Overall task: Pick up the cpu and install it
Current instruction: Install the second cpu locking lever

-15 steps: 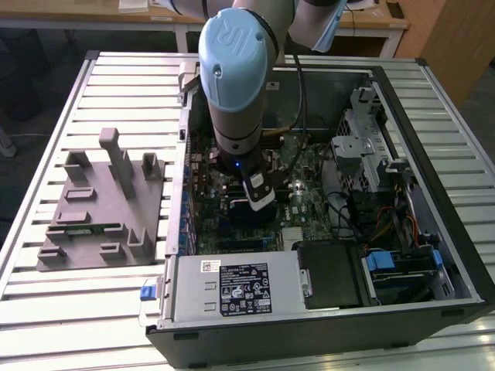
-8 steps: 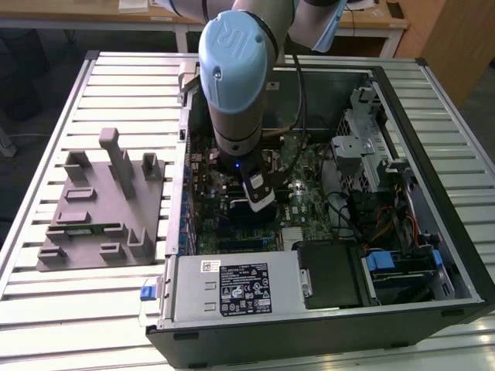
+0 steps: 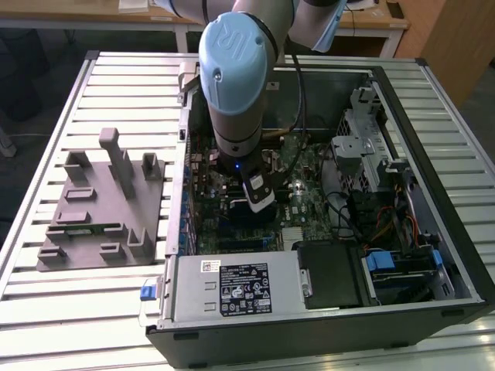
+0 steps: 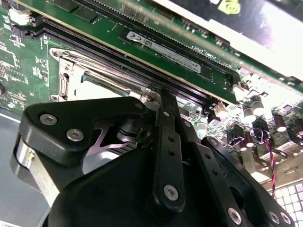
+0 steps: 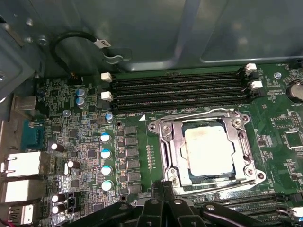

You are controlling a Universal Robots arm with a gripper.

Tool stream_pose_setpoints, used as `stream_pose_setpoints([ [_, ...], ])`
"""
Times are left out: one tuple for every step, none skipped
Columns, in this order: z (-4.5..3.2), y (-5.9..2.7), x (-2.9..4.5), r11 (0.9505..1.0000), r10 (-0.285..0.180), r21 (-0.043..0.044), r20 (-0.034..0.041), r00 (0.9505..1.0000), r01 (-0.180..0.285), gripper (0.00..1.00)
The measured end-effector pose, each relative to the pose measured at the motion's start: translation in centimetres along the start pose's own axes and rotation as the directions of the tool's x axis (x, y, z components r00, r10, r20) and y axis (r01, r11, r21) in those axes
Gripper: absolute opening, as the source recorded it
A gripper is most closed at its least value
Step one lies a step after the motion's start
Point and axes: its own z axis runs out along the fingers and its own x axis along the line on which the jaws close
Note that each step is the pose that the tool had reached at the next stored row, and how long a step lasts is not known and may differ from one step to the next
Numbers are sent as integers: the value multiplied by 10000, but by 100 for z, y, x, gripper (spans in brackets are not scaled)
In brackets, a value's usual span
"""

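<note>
First wrist view: the cpu [image 5: 209, 151] lies seated inside the socket frame [image 5: 166, 137] — placement apparently done. The gripper [image 5: 163, 191] hovers beside it; the fingers are shut, holding nothing.

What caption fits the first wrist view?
The cpu sits in the metal-framed socket on the motherboard.

CPU seated in socket on mobo

Pale silvery square cpu [image 5: 209, 149] lies flat inside the open metal-framed socket [image 5: 165, 142]; black RAM slots [image 5: 180, 87] w/ white clips run just beside the socket, small silver-topped capacitors [image 5: 106, 161] near it, black gripper linkage [image 5: 163, 208] at socket's edge.
</note>
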Motion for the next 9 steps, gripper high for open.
stream_pose_setpoints([
  [0, 0, 0, 10000, 0, -1, 0, 10000, 0, 11],
  [0, 0, 0, 10000, 0, 1, 1, 10000, 0, 11],
  [-9, 3, 0, 10000, -1, 3, 0, 10000, 1, 11],
  [-25, 10, -2, 10000, -1, -3, 3, 10000, 1, 11],
  [-44, 18, -3, 10000, -1, -4, 3, 10000, 1, 11],
  [-70, 26, -4, 10000, -1, 0, 2, 10000, 1, 11],
  [-99, 36, -5, 10000, 0, 2, 1, 10000, 0, 11],
  [-128, 47, -6, 10000, 0, 2, 1, 10000, 0, 11],
  [-162, 59, -8, 10000, 0, 2, 2, 10000, 0, 11],
])
